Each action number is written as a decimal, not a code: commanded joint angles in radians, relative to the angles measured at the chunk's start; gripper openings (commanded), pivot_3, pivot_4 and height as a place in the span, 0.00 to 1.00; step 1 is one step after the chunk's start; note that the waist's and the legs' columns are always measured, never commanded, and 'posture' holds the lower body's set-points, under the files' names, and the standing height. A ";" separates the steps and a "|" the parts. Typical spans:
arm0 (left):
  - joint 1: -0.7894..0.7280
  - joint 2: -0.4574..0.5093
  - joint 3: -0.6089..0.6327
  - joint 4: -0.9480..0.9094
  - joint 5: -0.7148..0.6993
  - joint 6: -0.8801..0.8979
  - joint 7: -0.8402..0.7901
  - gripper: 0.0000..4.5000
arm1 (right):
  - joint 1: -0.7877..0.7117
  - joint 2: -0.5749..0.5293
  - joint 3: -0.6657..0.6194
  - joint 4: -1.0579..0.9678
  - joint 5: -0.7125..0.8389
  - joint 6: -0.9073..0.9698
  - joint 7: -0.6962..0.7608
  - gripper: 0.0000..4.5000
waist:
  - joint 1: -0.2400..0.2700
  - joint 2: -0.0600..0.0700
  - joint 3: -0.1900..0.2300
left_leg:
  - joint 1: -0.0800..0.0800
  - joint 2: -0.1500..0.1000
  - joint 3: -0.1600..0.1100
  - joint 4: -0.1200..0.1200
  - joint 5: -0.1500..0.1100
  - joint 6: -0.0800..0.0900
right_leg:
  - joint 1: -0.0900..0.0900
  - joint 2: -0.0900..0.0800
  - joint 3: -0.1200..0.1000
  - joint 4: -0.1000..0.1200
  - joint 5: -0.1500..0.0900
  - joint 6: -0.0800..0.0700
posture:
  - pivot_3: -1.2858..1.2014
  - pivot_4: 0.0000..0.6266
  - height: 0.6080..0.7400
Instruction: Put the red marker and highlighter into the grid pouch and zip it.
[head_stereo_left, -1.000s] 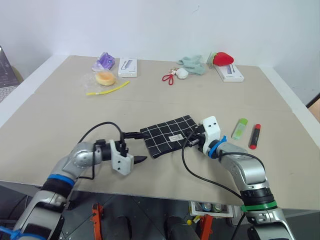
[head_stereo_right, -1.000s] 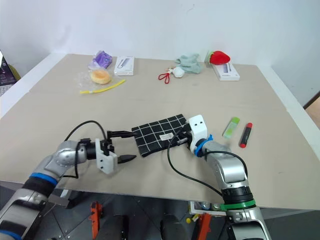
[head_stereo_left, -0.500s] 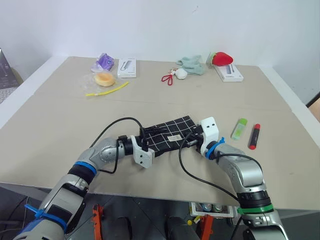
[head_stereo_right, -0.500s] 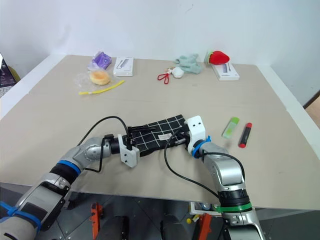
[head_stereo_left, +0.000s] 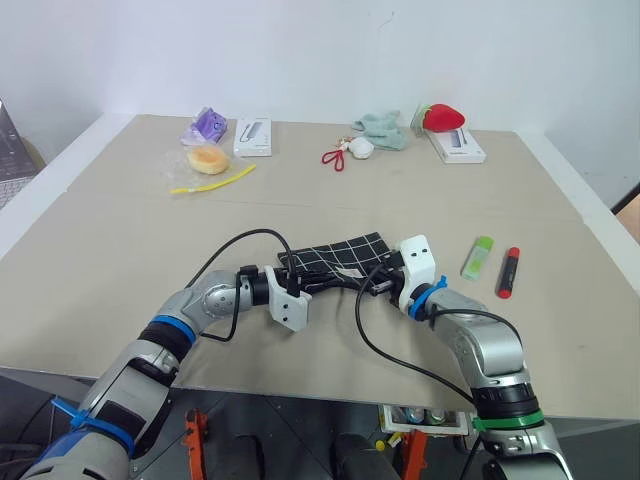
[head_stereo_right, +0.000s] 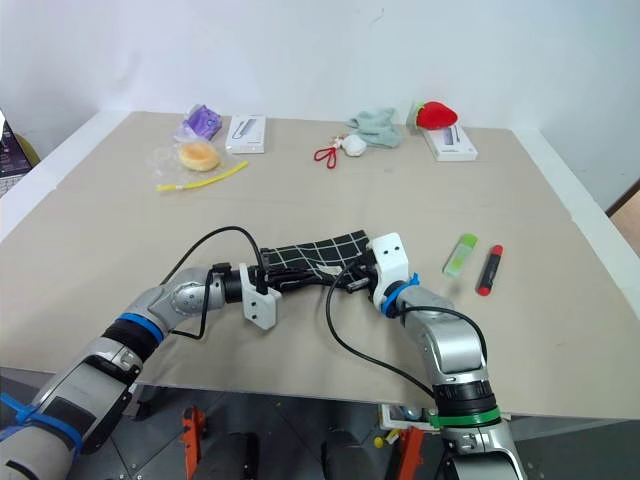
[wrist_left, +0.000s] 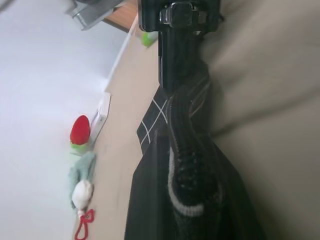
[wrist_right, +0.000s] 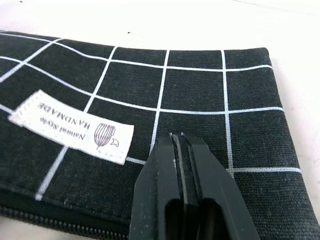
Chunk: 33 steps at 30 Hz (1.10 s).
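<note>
At table centre, the left gripper (head_stereo_left: 300, 283), spread wide beside the grid pouch (head_stereo_left: 335, 262) a second ago, now pinches its left end. Right gripper (wrist_right: 182, 145) fingers pressed together on the fabric near the label. Highlighter (head_stereo_left: 479, 257) and red marker (head_stereo_left: 509, 272) lie at 3 o'clock on the beige table (head_stereo_left: 120, 230).

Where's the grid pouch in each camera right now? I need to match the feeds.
Left eye: grid pouch at table centre, between both grippers.
Right eye: same spot.
Left wrist: its dark edge runs up the middle.
Right wrist: grid fabric spans the picture behind the shut fingers.
Shared landmark: its white label.
</note>
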 joint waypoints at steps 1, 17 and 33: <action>0.043 0.005 -0.030 -0.012 -0.034 0.054 -0.087 0.01 | 0.014 0.005 -0.052 -0.039 0.023 -0.035 -0.002 0.00 | 0.000 0.000 0.000 | 0.000 0.000 0.000 0.000 0.000 0.000 | 0.000 0.000 0.000 0.000 0.000 0.000 | 0.52 0.24 0.91; 0.076 -0.008 -0.036 -0.093 -0.086 0.139 -0.172 0.00 | 0.138 -0.128 -0.298 -0.332 0.183 0.248 -0.047 0.97 | 0.000 0.003 -0.001 | -0.001 -0.002 -0.003 -0.005 -0.001 -0.001 | -0.002 0.000 -0.001 0.000 -0.006 -0.003 | 0.52 0.24 0.91; 0.081 -0.023 -0.031 -0.117 -0.093 0.161 -0.182 0.00 | 0.112 -0.107 -0.153 -0.223 0.098 0.227 -0.099 0.49 | 0.001 0.004 -0.001 | -0.002 -0.005 -0.005 -0.005 -0.001 -0.001 | -0.001 -0.003 -0.001 0.000 -0.007 -0.001 | 0.52 0.24 0.91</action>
